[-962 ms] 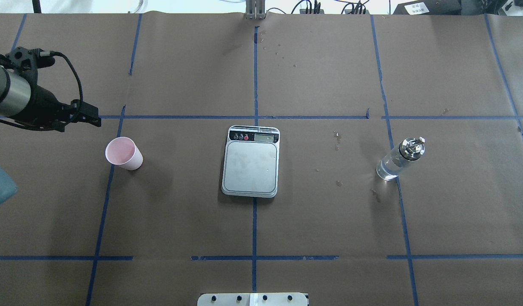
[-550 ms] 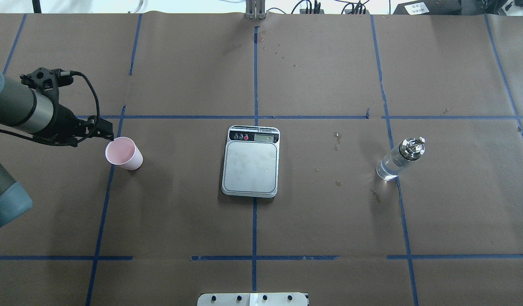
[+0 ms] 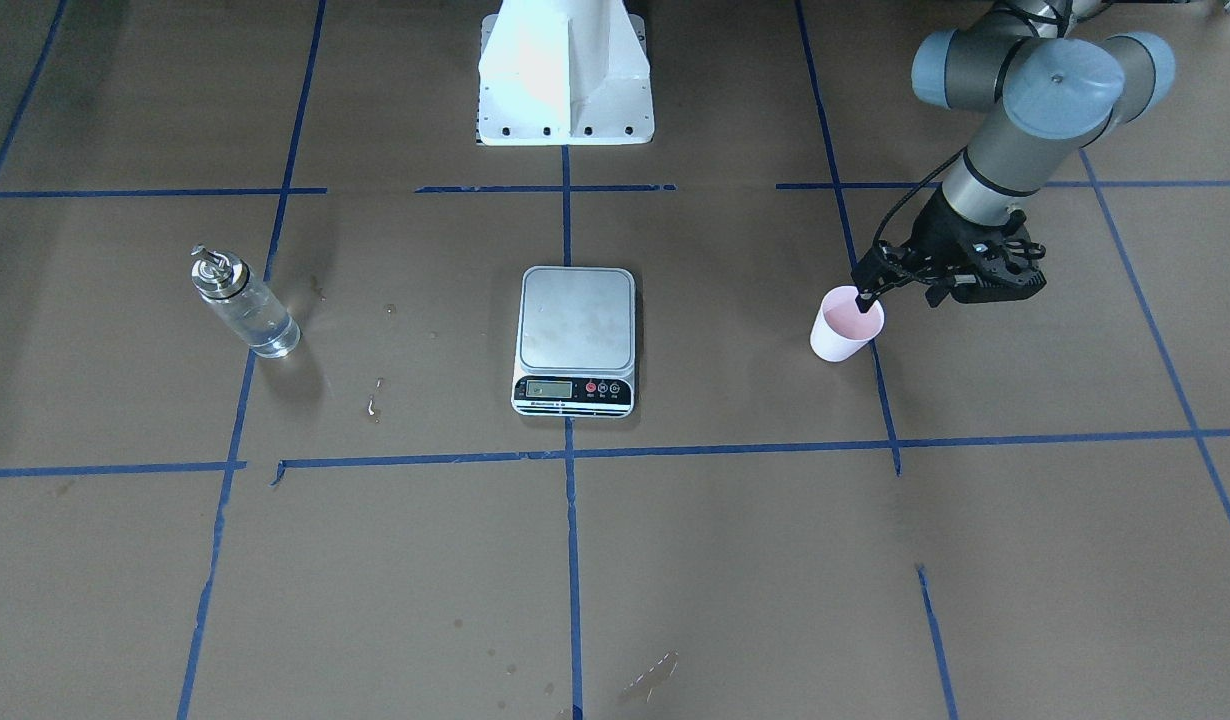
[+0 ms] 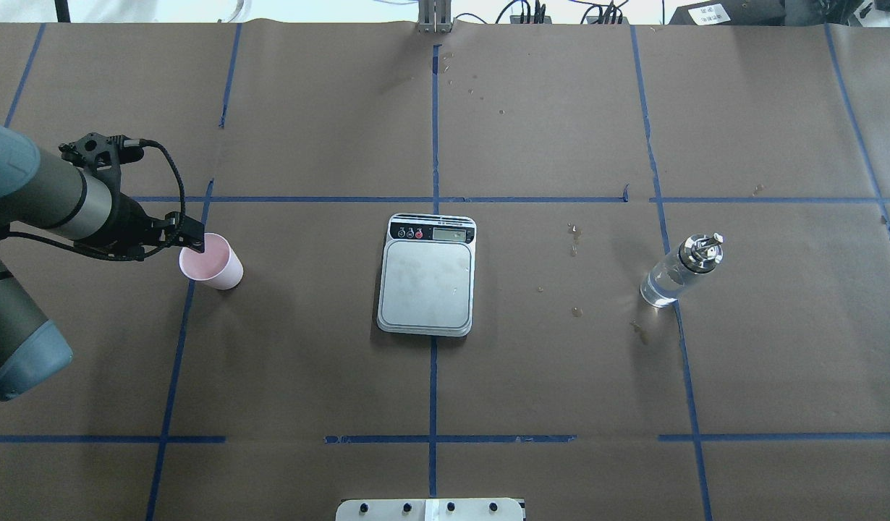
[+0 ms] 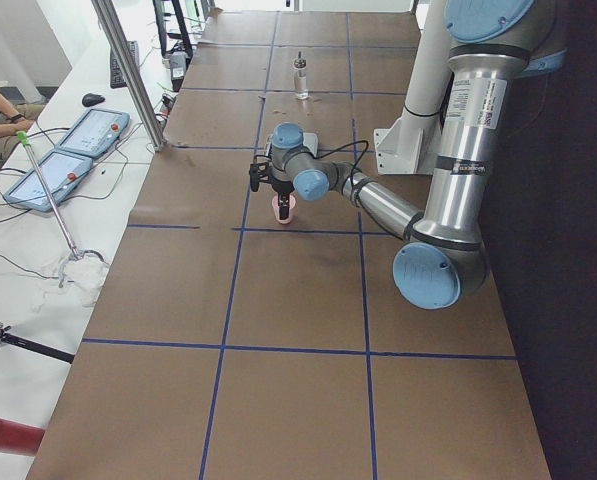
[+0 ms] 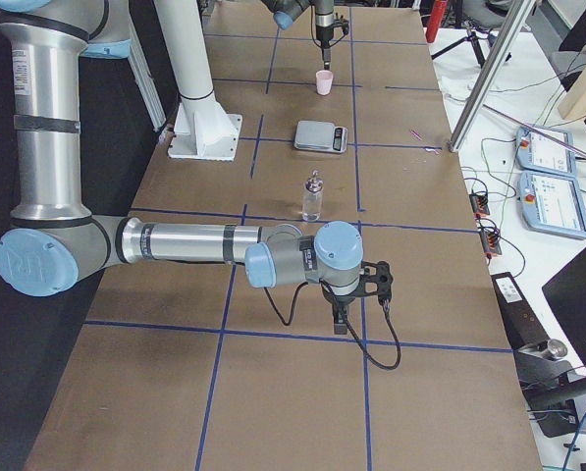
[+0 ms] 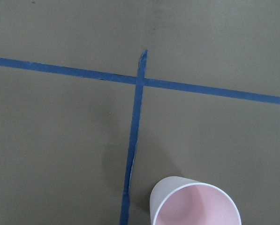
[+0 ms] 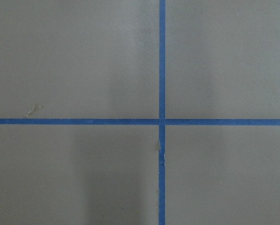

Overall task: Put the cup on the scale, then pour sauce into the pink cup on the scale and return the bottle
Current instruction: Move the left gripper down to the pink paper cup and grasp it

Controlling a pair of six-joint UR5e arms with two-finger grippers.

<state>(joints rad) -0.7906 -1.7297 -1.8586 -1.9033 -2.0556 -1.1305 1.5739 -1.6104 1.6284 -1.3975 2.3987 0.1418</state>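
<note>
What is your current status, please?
Left claw at rim of small pale pink paper cup, grip unclear. Right claw far off. Nothing between cup and silver-grey scale.

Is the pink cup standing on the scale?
No, the cup stands off to one side of the scale, whose platform is bare.

Cup (image 4: 212,262): pale pink, tapered, round rim. It stands upright, mouth up, off to my left and well apart from the scale.
Scale (image 4: 427,275): flat, with a silver-grey platform and white rim. It lies straight ahead of me in the middle — black display strip on its far edge.
Bottle (image 4: 678,273): clear glass cylinder with a silver collar and spout, upright at my right.
Sauce (image 4: 658,289): clear, colourless, inside the bottle — level hard to tell.
</note>
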